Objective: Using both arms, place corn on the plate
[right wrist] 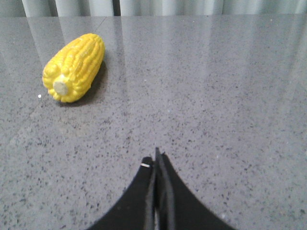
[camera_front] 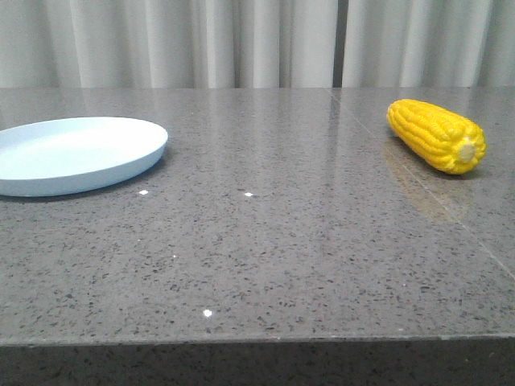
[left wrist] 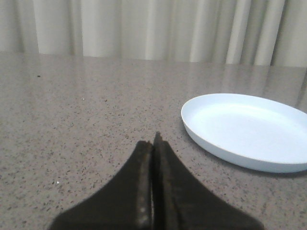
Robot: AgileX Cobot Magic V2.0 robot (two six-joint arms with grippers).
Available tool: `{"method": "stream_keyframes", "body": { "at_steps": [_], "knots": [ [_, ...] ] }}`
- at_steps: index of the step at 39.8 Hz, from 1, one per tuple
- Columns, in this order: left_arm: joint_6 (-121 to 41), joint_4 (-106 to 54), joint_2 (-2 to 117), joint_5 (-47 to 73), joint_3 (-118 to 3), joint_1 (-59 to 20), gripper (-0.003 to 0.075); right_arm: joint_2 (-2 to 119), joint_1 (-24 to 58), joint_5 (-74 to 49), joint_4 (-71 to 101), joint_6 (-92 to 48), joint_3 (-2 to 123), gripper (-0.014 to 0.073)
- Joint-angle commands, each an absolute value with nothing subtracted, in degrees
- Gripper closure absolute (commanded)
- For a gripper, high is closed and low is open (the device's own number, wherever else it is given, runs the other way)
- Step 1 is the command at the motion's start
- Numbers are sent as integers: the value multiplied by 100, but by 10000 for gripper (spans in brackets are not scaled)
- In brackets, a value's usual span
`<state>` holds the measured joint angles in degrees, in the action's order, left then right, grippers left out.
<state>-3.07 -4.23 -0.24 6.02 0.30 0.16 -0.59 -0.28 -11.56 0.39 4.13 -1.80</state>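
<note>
While the corn lies untouched at upper right of the front view, well apart from the plate at left, nothing is held. Left gripper and right gripper are pressed closed. Reach not begun; the right must be opened and brought over the cob.

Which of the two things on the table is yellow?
The corn, lying on the table's right side; the plate on the left is pale blue.

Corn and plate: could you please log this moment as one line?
corn: on table, right | plate: left, empty | left gripper: shut, empty | right gripper: shut, empty
</note>
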Motion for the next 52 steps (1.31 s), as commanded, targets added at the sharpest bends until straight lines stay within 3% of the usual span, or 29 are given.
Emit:
{"method": "stream_keyframes", "body": {
  "at_steps": [1, 11, 20, 27, 35, 38, 40, 42, 46, 49, 50, 52],
  "knots": [
    [-296, -469, -145, -164, 49, 33, 741, -157, -57, -385, 0, 387, -111, 661],
    [-296, -469, -145, -829, -455, 33, 741, -157, -57, -969, 0, 387, 915, 661],
    [-296, -65, 354, 493, -1975, 33, 741, 452, -57, -2243, 0, 387, 2525, 659],
    [-597, 88, 1400, 1476, -2846, 33, 741, 1494, -57, -2375, 0, 387, 3293, 659],
    [-642, 88, 2039, 1314, -3094, 33, 740, 2046, -57, -2078, 0, 387, 3376, 654],
    [-642, 88, 2050, 1303, -3094, 33, 725, 2046, -57, -2017, -58, 387, 3376, 579],
    [-642, 88, 2040, 1313, -3094, 33, 680, 2046, -57, -1986, -80, 387, 3376, 491],
    [-642, 88, 2040, 1313, -3094, 33, 582, 2046, -57, -1986, -82, 387, 3376, 369],
    [-642, 88, 2040, 1313, -3094, 33, 287, 2046, -57, -1986, -82, 387, 3376, 128],
    [-642, 88, 2040, 1313, -3094, 33, 60, 2046, -57, -2009, -82, 387, 3376, 3],
    [-642, 88, 2040, 1313, -3094, 33, 22, 2046, -57, -2023, -82, 387, 3376, -27],
    [-642, 88, 2040, 1313, -3094, 33, 29, 2046, -57, -2037, -82, 387, 3376, -54]
  ]
}}
